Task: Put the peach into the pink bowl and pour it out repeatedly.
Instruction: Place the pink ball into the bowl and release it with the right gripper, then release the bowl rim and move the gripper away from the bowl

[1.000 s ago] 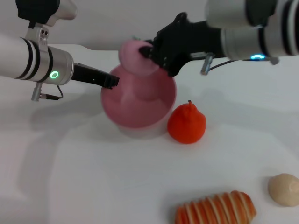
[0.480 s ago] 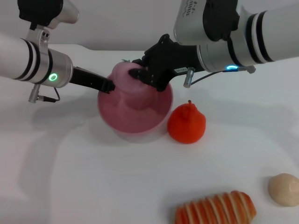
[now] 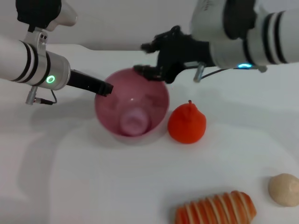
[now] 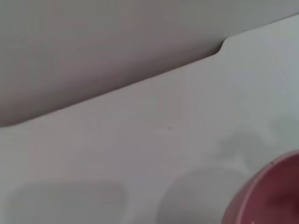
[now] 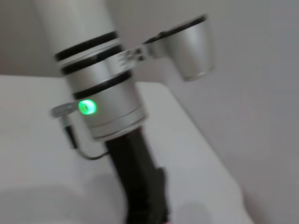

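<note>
Peach (image 3: 134, 119) in pink bowl (image 3: 110, 107) | right gripper (image 3: 148, 58) released, 12 o'clock | left gripper (image 3: 103, 88) clenched on rim, 9 o'clock | next: tip bowl

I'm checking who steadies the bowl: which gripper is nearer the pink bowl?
Left. The left gripper touches the pink bowl at its rim; the right gripper hangs open just above the far rim, off it.

No readable text, labels, brands, numbers or signs anywhere in these views.
</note>
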Controlling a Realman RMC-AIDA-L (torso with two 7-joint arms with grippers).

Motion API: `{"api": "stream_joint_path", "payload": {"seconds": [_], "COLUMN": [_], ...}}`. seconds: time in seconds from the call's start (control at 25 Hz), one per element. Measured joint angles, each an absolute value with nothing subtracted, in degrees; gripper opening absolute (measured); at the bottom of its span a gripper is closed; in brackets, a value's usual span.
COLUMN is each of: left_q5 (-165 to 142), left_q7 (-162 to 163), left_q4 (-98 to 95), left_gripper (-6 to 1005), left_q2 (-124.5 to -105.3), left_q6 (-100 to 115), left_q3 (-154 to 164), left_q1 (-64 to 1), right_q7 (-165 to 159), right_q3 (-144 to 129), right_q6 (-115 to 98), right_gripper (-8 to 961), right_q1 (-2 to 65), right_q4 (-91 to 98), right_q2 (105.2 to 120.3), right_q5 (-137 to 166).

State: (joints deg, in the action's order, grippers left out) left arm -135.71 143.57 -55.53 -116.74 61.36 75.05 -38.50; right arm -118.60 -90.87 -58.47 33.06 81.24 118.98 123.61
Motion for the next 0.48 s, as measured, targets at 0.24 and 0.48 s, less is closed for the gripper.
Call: {"api": "stream_joint_path", "payload": {"seconds": [0.24,0.48], "left_q5": [-139.21,-142.52], "left_q7": [145.77,147.26], "left_q4": [-55.63,-55.23], "left_gripper": [45,45], "left_q2": [-116.03,-115.41], "left_q6": [65.56,70.84], "left_q3": [75.05,75.06], "left_q1": [-39.15,-39.72], "right_q7": [-113.25,-104.06], "right_q3": [-88.28,-83.51], "right_q6": [-52.11,-52.00], "right_gripper": [477,473], "right_q1": [23.57,17.58], "right_q4": [86.45,84.79], "right_q2": [118.83,118.84], "right_q5": [115.45,103.28]}}
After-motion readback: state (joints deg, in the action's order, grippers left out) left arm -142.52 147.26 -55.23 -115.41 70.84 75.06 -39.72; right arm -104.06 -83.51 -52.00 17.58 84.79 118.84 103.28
